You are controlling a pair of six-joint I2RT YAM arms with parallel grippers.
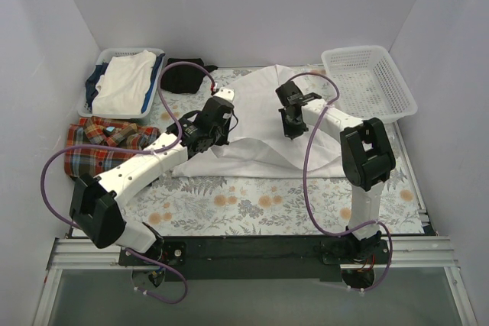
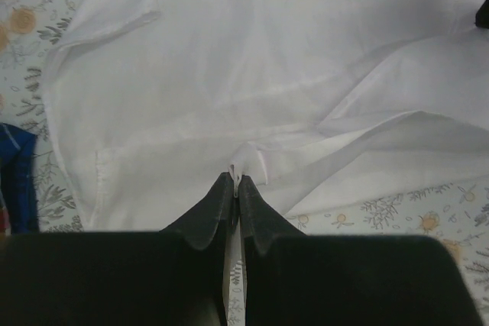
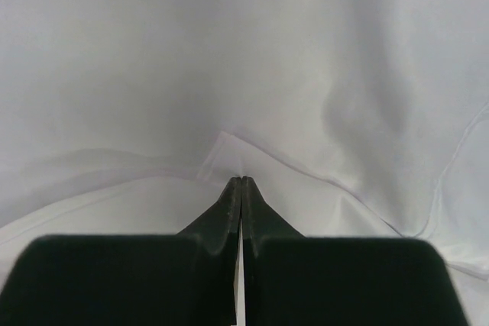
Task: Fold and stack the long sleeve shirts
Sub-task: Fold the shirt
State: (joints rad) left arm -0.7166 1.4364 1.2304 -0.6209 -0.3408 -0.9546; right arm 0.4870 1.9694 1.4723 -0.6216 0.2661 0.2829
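The white long sleeve shirt (image 1: 256,124) lies spread and partly folded on the floral cloth in the middle. My left gripper (image 1: 212,141) stands at its left side, and in the left wrist view this gripper (image 2: 237,179) is shut on a pinched fold of the white shirt (image 2: 229,74). My right gripper (image 1: 289,132) points down onto the shirt's upper right part. In the right wrist view the right gripper (image 3: 241,181) is shut on a raised crease of the white shirt (image 3: 244,66). The plaid long sleeve shirt (image 1: 103,145) lies folded at the table's left edge.
A white bin (image 1: 157,62) with folded clothes stands at the back left, with a small black garment (image 1: 182,75) beside it. A white mesh basket (image 1: 382,59) sits at the back right. The floral cloth (image 1: 252,204) shows in front of the shirt.
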